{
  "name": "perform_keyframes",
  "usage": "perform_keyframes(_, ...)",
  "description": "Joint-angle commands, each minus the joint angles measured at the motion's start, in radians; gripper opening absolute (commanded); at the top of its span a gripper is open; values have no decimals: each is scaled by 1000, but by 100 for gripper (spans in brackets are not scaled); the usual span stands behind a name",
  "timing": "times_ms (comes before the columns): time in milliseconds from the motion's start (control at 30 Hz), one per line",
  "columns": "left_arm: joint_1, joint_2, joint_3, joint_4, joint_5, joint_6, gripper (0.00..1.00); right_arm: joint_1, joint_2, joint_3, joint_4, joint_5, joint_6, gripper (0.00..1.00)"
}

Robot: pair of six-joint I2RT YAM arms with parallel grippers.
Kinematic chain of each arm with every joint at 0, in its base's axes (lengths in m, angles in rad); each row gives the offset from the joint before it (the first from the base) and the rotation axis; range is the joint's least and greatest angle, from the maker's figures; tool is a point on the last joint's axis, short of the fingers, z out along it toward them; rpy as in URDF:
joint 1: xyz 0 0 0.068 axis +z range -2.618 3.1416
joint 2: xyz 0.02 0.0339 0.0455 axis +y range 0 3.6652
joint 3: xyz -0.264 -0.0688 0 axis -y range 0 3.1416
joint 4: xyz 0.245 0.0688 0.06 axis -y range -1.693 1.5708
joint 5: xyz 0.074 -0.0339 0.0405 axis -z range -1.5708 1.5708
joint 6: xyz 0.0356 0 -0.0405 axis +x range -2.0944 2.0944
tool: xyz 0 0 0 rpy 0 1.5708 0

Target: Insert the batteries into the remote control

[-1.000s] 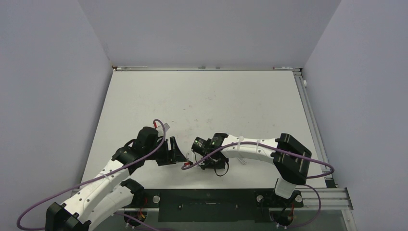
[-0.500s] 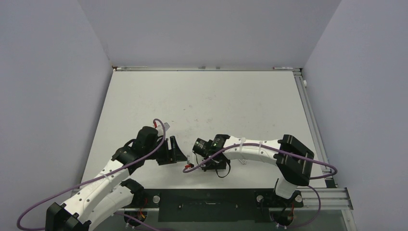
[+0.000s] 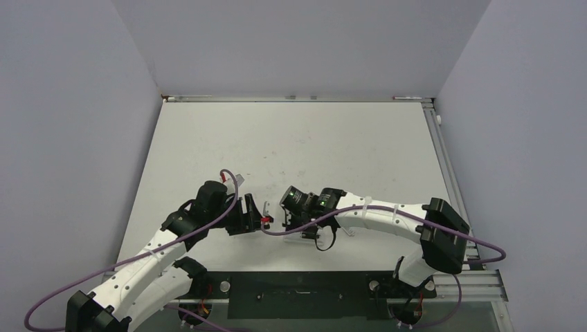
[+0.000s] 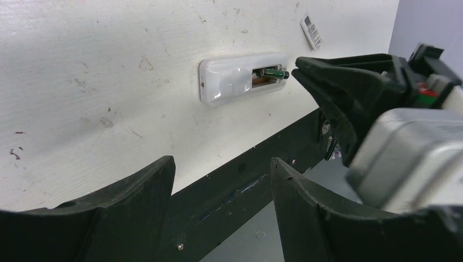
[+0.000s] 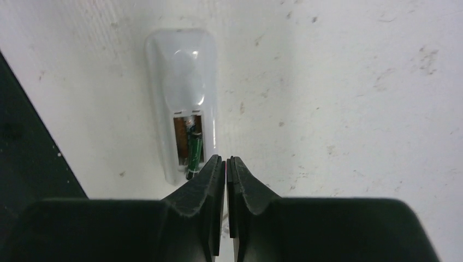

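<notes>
Right fingers (image 5: 210, 183), shut and empty, are raised above and to the side of the remote control (image 5: 183, 82), tips clear of its battery (image 5: 192, 152). Left fingers (image 4: 139, 196) hang half-open, empty, farther off.

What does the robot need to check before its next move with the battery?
1. Remote control lies back up, slot open: ok.
2. Battery sits flat in the slot: not ok, it lies crooked with one end at the rim.
3. Right pincer shut and empty, raised clear of that end: ok.
4. Left pincer open and empty: ok.
5. Second battery in sight: cannot tell, none shows.
</notes>
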Motion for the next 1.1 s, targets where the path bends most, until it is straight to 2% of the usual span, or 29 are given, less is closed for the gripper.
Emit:
perform_keyframes(0, 1, -2, 0, 9, -3, 7, 61, -25, -52, -26, 150, 3, 64, 9)
perform_keyframes(400, 1, -15, 9, -23, -41, -7, 61, -102, -55, -88, 184, -38, 98, 9)
perform_keyframes(1067, 4, -13, 9, -44, -85, -30, 62, -95, -29, -127, 148, -144, 73, 9)
